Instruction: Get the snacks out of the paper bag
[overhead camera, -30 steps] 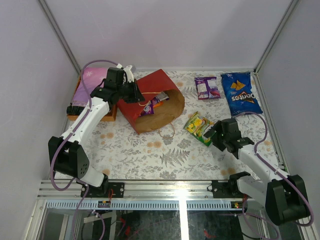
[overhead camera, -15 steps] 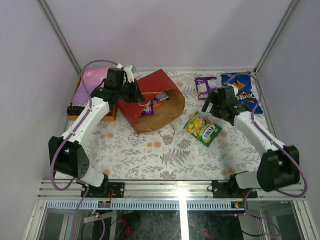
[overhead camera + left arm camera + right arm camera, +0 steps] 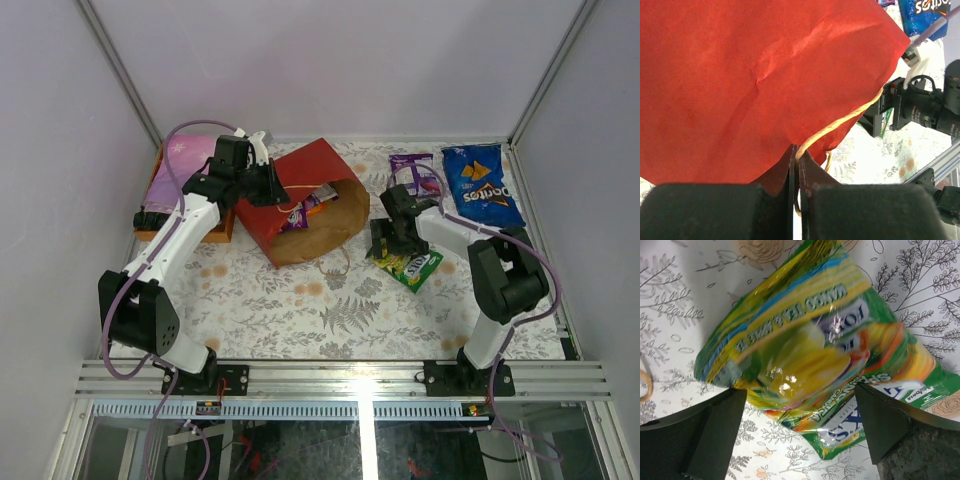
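The red paper bag lies on its side, its mouth facing right, with purple and orange packets showing inside. My left gripper is shut on the bag's string handle, which passes between its fingers above the red paper. My right gripper is open, just above a yellow-green packet; the open fingers straddle it. A purple packet and the blue chip bag lie at the far right.
A pink-purple flowered cloth on an orange box stands at the far left behind my left arm. Enclosure walls close the back and sides. A second string handle lies on the flowered tablecloth in front of the bag.
My right arm has moved a short way, from beside the yellow-green packet to over it. The left arm and the bag have not moved.
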### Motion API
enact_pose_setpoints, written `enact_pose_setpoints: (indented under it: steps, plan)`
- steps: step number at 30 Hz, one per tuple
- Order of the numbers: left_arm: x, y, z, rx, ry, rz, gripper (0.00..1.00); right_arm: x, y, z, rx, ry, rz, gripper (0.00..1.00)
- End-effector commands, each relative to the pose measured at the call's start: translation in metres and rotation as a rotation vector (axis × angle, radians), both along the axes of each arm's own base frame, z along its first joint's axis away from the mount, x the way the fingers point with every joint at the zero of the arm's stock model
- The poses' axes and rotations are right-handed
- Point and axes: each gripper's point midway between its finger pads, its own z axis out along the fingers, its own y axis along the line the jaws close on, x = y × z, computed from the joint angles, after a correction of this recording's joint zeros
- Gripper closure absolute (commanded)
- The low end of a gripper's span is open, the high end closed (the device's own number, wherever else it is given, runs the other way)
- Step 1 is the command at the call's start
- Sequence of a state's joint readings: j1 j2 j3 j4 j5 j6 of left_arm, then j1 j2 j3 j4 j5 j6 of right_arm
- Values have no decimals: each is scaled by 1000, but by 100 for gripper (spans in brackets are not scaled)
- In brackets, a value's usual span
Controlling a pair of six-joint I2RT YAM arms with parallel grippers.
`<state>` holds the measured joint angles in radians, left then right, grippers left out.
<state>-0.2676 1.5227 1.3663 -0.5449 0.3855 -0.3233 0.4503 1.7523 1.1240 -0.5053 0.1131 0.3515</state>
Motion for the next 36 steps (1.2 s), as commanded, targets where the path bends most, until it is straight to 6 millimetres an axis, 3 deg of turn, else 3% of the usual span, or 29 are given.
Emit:
enact_pose_setpoints:
  steps: [1,5,10,17,28,36]
  plan:
    - [10,3,-1,14,-36,2,100,4,-10,-16,-20,48,-89,5]
    - [10,4,-1,17,-37,7,100,11,-25,-25,13,39,-221,14]
    - [9,3,1,13,-41,3,100,28,-53,-28,80,-17,-456,10]
    - [8,3,4,8,-45,-1,100,75,-64,-13,136,-140,-687,10]
    - [8,5,4,22,-52,5,100,151,-71,-9,165,-189,-753,9]
    - [9,5,3,24,-50,5,100,179,-91,-8,176,-222,-784,10]
